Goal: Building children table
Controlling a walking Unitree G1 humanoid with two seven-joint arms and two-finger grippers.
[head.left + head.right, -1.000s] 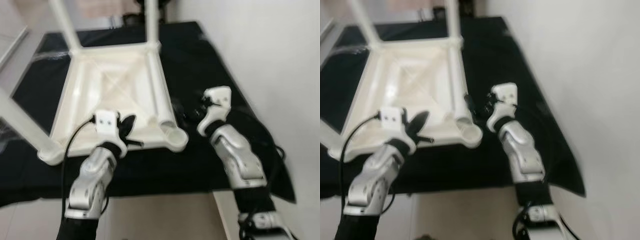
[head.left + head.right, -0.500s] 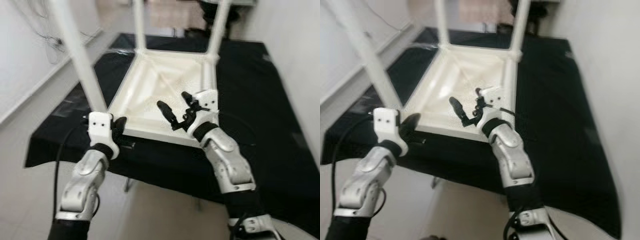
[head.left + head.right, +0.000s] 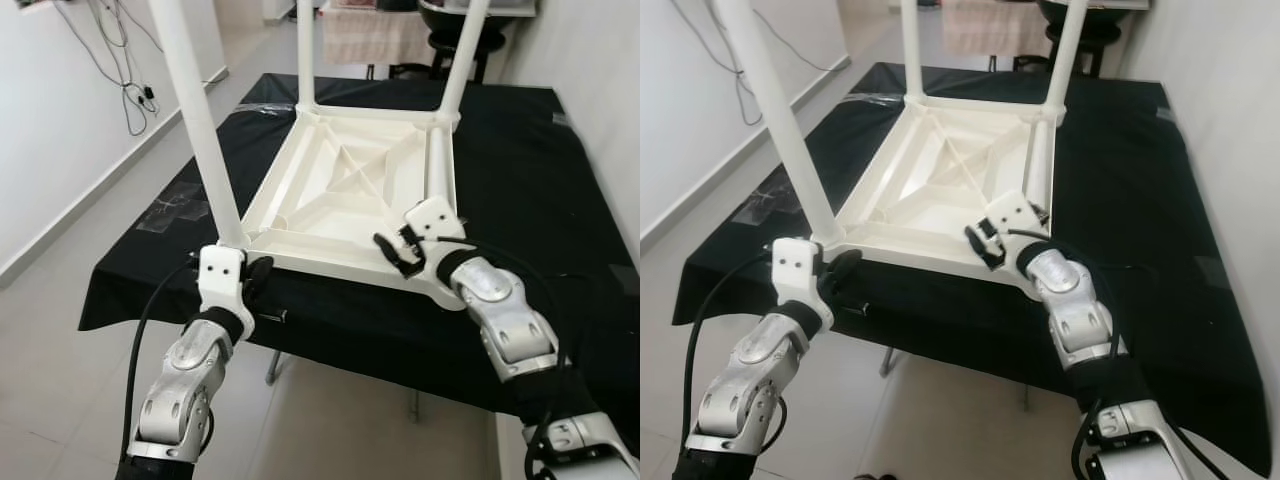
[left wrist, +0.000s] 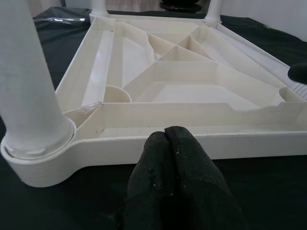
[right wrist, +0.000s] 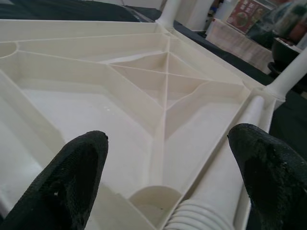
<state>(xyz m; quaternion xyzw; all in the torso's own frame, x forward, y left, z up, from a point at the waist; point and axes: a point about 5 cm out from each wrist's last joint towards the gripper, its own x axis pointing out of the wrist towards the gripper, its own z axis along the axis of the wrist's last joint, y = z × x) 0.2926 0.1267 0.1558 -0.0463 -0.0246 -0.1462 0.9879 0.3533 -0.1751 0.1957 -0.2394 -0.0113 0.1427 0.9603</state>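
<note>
A white plastic children's table (image 3: 340, 200) lies upside down on a black-covered table (image 3: 520, 150). Three legs stand up from it: near left (image 3: 195, 110), far left (image 3: 305, 50) and far right (image 3: 460, 60). A loose leg (image 5: 225, 167) lies along the right rim, its ribbed end beside the empty near-right socket (image 5: 153, 199). My right gripper (image 3: 393, 252) is open at that near-right corner, its fingers wide apart with nothing between them. My left gripper (image 4: 168, 132) is shut and empty, just in front of the near rim by the near-left leg.
The black table's near edge runs just below the white table, with bare floor beneath. A white wall is close on the right. Cables (image 3: 130, 80) hang on the left wall. Tape patches (image 3: 180, 205) lie on the cloth at left. A dark stool (image 3: 470, 15) stands behind.
The head camera has swung and steadied, so the whole picture shifted. My right gripper has drawn back from above the near rim to the near-right corner. The left gripper stays by the near-left leg.
</note>
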